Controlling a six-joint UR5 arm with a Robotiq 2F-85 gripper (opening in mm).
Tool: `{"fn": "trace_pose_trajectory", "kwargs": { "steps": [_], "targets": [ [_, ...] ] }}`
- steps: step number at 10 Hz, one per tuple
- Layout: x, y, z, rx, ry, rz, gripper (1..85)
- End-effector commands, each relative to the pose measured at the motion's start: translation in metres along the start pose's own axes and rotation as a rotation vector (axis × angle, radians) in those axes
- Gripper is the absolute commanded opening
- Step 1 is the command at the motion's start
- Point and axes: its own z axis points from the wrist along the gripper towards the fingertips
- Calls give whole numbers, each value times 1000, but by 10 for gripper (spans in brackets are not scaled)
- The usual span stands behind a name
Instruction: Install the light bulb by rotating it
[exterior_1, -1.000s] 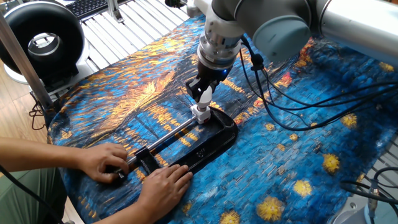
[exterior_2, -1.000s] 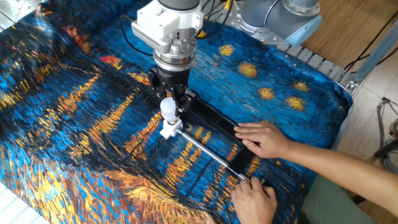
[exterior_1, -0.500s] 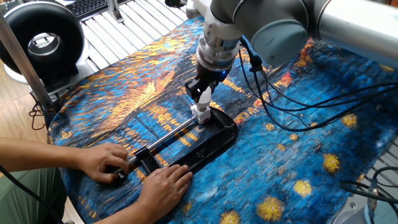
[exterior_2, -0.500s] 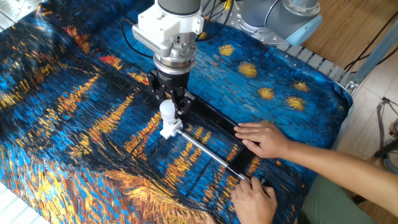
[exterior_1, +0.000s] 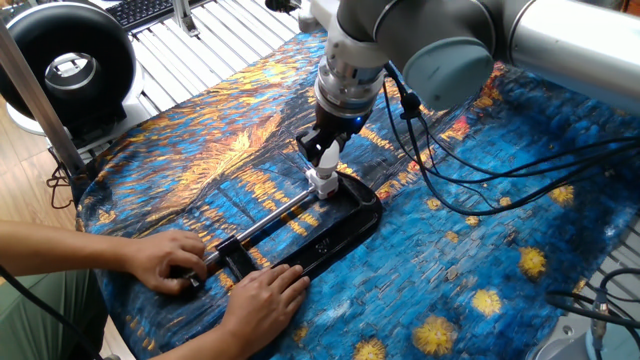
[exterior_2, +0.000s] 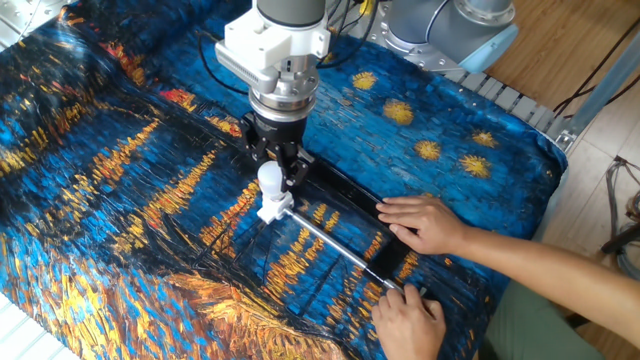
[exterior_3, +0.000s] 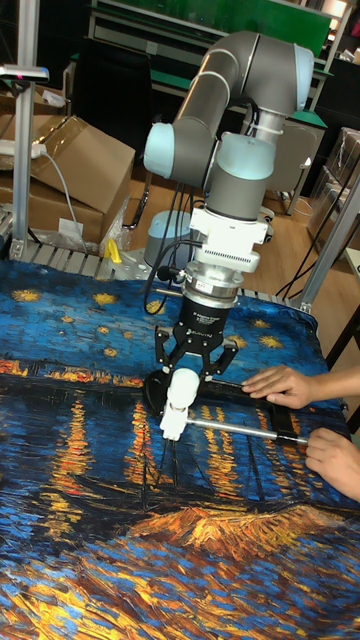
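The light bulb (exterior_2: 270, 178) is small and white and stands upright on a white socket block (exterior_2: 272, 209). The block sits at the end of a metal rod (exterior_2: 335, 246) on a black base (exterior_2: 345, 190). My gripper (exterior_2: 270, 172) points straight down over the bulb, its black fingers (exterior_2: 254, 152) closed on the dome from both sides. The one fixed view shows the bulb (exterior_1: 327, 156) between the fingers above the socket block (exterior_1: 322, 183). In the tall fixed view the gripper (exterior_3: 184, 378) holds the bulb (exterior_3: 183, 384) the same way.
Two human hands (exterior_2: 420, 222) (exterior_2: 405, 315) hold down the black base and the rod's clamp end. Cables (exterior_1: 450, 190) trail from the arm over the patterned blue and orange cloth (exterior_2: 120, 200). A black round fan (exterior_1: 65, 65) stands past the table's far left corner.
The wrist flange has turned a little about its vertical axis, with the fingers still around the bulb. The bulb, socket and hands stay in place.
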Motion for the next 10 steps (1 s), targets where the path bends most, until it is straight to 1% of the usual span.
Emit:
{"fn": "trace_pose_trajectory", "kwargs": {
  "steps": [1, 4, 5, 7, 10],
  "targets": [
    [2, -2, 2, -28, -5, 4, 10],
    [5, -3, -2, -19, 7, 2, 10],
    [5, -4, -3, -17, 5, 4, 10],
    [4, -6, -1, -7, 9, 5, 10],
    [3, -1, 1, 8, 4, 8, 10]
  ]
}}
